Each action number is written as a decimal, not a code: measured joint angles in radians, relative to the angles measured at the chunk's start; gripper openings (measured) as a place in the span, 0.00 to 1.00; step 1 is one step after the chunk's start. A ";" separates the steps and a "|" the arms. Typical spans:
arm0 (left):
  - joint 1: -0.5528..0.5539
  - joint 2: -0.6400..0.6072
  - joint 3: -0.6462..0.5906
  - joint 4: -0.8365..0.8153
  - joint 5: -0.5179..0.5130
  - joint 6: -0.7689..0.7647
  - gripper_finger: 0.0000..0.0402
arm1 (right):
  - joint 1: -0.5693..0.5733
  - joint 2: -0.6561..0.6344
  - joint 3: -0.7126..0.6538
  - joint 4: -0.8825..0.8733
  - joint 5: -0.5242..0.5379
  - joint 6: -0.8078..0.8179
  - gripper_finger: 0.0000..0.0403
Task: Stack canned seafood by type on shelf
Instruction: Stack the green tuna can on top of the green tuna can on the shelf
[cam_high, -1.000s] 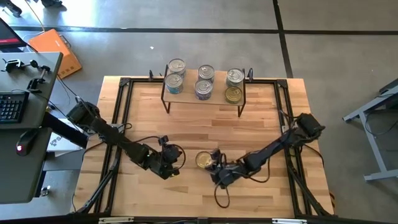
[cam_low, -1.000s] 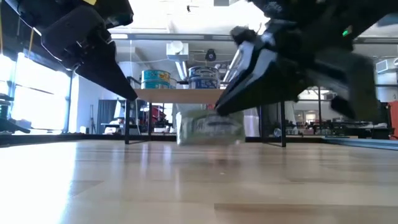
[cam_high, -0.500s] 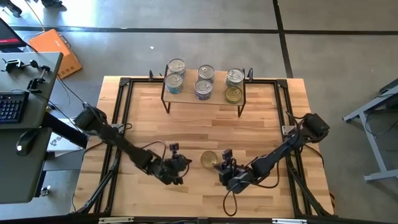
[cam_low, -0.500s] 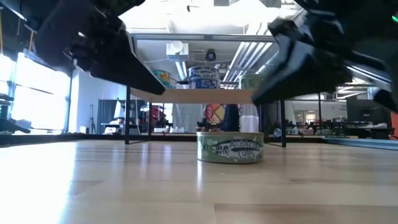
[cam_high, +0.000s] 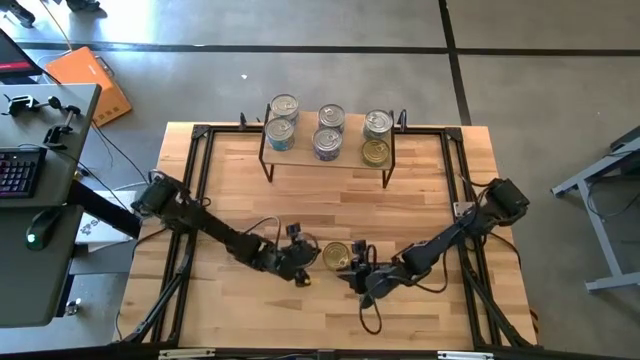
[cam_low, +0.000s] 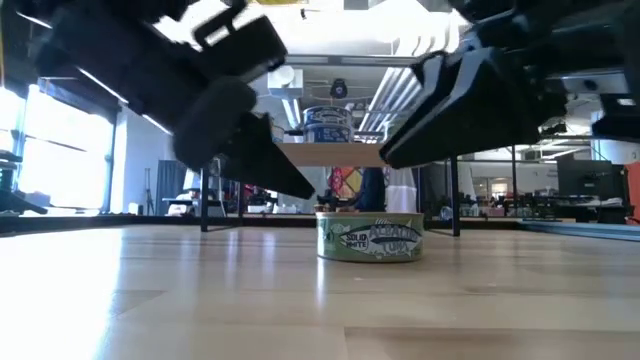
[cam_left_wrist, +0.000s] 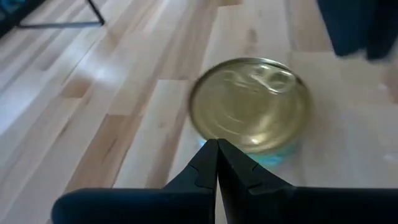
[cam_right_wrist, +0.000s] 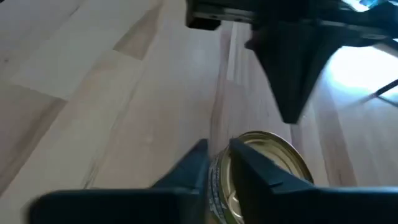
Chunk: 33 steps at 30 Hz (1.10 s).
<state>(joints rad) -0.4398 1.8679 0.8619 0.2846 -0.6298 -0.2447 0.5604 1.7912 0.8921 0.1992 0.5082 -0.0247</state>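
A gold-topped can (cam_high: 336, 256) with a greenish label (cam_low: 370, 240) sits flat on the wooden table, near its front middle. My left gripper (cam_high: 313, 256) is shut, its tips (cam_left_wrist: 216, 146) at the can's left rim. My right gripper (cam_high: 352, 263) is slightly open over the can's right rim (cam_right_wrist: 217, 155); in the low view (cam_low: 383, 163) it stands above the can, clear of it. The shelf (cam_high: 345, 160) at the far middle carries several cans, most silver-topped, one (cam_high: 375, 152) gold-topped. My left gripper points its shut fingers (cam_left_wrist: 216, 149) slanting down from the table's left at the can's left rim (cam_left_wrist: 205, 134). I cannot tell whether the tips touch it. The can stays flat on the table.
A black metal frame (cam_high: 197, 190) runs along the table's edges, and cables trail behind both arms. Bare wood (cam_high: 330, 210) lies between the shelf and the can. A desk with a keyboard (cam_high: 20, 170) stands beyond the table's left edge.
My left gripper has gone toward the table's right and down, up to the can. The can, blurred and higher in the low view a second ago under my right gripper, now rests flat, slightly further right. My right gripper has drawn back a little.
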 joint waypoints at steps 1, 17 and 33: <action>0.011 0.000 0.000 0.000 0.007 -0.009 0.01 | -0.014 0.000 0.000 -0.004 -0.017 0.006 0.18; 0.068 0.000 0.000 -0.001 0.106 -0.015 0.01 | -0.122 0.090 0.000 0.038 -0.202 -0.147 0.63; 0.034 -0.001 0.000 -0.023 0.108 0.011 0.01 | -0.060 0.164 -0.035 0.072 -0.019 0.135 0.03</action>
<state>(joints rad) -0.4060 1.8671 0.8616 0.2616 -0.5219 -0.2338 0.5001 1.9551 0.8574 0.2712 0.4887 0.1107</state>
